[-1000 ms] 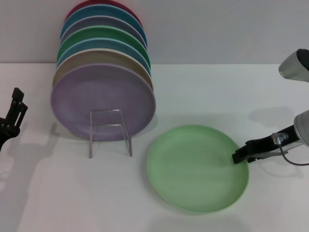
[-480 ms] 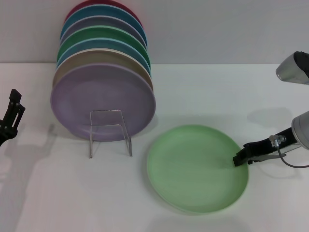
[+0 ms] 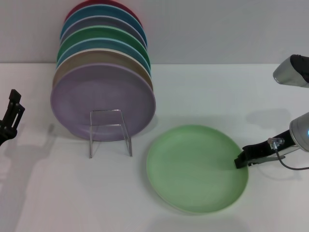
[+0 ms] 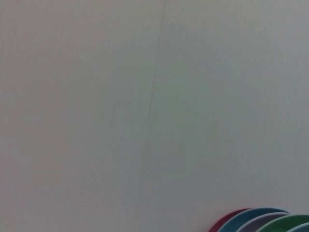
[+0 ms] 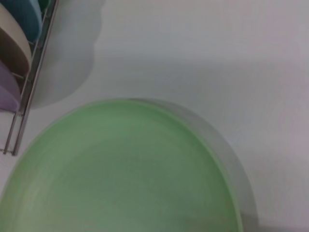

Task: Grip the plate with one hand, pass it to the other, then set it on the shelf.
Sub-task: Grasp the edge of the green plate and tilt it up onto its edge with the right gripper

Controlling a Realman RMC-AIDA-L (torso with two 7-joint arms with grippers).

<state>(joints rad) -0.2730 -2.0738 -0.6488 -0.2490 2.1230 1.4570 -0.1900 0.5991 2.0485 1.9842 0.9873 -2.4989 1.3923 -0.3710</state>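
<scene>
The pale mint-green plate [image 3: 197, 168] lies flat on the white table, right of the middle. It fills the lower part of the right wrist view [image 5: 120, 174]. My right gripper [image 3: 240, 161] reaches in low from the right, its dark tip at the plate's right rim. The front end of the shelf [image 3: 110, 131], a metal wire rack, rests to the left of the plate, in front of the lilac plate [image 3: 104, 100]. My left gripper [image 3: 12, 116] hangs at the far left edge, well away from both.
Several coloured plates [image 3: 104, 53] stand upright in a row on the shelf, the lilac one in front. Their wire rack [image 5: 24, 96] shows in the right wrist view. The left wrist view holds the pale wall and the plates' tops [image 4: 260, 220].
My right gripper has dropped slightly and drawn a little to the right along the plate's rim. My left gripper has shifted slightly left. The plate has barely moved.
</scene>
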